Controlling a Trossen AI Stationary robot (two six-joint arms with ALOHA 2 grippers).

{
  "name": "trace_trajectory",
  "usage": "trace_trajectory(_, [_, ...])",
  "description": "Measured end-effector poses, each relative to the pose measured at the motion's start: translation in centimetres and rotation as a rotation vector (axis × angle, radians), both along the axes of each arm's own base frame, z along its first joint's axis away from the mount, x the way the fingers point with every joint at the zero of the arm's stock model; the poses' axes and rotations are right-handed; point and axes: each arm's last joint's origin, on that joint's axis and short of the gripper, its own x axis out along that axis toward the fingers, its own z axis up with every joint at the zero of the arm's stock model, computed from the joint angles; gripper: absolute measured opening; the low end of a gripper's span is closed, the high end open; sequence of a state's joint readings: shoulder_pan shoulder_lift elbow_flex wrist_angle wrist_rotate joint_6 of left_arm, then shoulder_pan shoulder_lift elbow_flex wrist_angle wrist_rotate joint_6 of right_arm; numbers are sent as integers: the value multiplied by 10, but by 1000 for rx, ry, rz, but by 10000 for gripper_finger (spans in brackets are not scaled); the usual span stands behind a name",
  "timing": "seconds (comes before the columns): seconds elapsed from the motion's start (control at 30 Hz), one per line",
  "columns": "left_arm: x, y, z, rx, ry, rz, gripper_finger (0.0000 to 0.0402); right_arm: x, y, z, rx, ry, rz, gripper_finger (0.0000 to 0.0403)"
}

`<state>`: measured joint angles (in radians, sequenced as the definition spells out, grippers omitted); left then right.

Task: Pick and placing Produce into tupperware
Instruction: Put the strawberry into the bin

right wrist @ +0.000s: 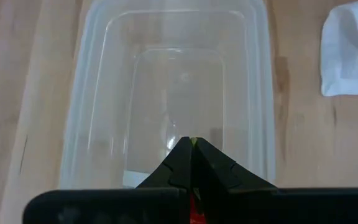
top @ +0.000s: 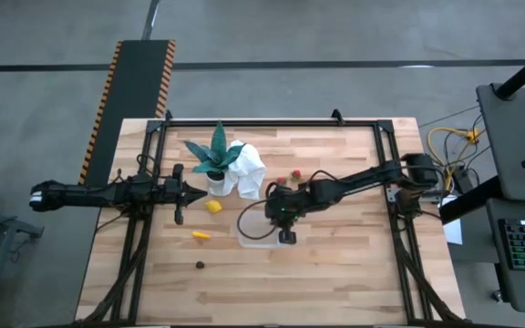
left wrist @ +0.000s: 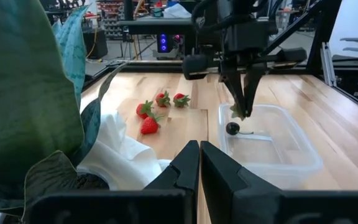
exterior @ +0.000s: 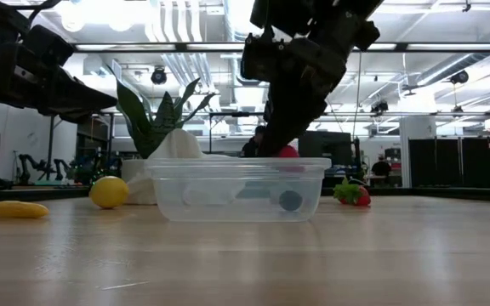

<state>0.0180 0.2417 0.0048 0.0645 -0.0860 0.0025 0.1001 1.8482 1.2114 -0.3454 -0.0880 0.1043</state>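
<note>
Closest to the low camera stands the tupperware [exterior: 237, 189] on the bench [exterior: 245, 263], clear-walled, with one small dark round fruit [exterior: 290, 201] lying inside it. Directly above the box hangs the right gripper [left wrist: 242, 112], its jaws pinched together on a strawberry [right wrist: 193, 208]; a sliver of red and green shows between the tips in the right wrist view, and the low view shows red just at the box's rim, under the tips. The dark fruit lies in the box a little below and beside those jaws.

Beyond the right jaws, away from the box, four more strawberries [left wrist: 150, 126] lie loose on the bench, two close together and two farther off. One of them shows in the low view as a red piece with green leaves [exterior: 352, 194] just past the box's end.

Off to the side waits the left gripper [top: 194, 192], jaws closed and empty, hovering over the bench. Just ahead of its tips are the lemon [top: 213, 207], a white cloth [top: 247, 169] and a potted plant [top: 215, 157]. An elongated yellow piece [top: 201, 235] lies on the bench near the lemon, on the low camera's side of the left jaws, and another tiny dark fruit [top: 200, 265] lies farther out, well apart from both grippers.
</note>
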Motion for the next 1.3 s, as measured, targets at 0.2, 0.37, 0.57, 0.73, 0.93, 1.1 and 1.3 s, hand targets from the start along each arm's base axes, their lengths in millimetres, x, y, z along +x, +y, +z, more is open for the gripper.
trace_trajectory(0.2, [0,0,0,0,-5,0,0,1,1,-5,21,13,11,8])
trace_trajectory(0.37, [0,0,0,1,-3,0,0,2,1,-4,15,7,21,10])
trace_trajectory(0.57, [0,0,0,1,-3,-1,0,2,1,-3,10,0,29,40])
trace_trajectory(0.73, [0,0,0,1,-3,0,0,2,1,-3,9,0,28,71])
trace_trajectory(0.93, [0,0,0,1,-3,0,0,5,-3,6,-22,-10,52,92])
trace_trajectory(1.1, [0,0,0,2,-2,0,0,1,-18,27,-121,26,28,95])
trace_trajectory(1.3, [0,0,0,-1,1,0,0,-20,-39,51,-231,96,-1,92])
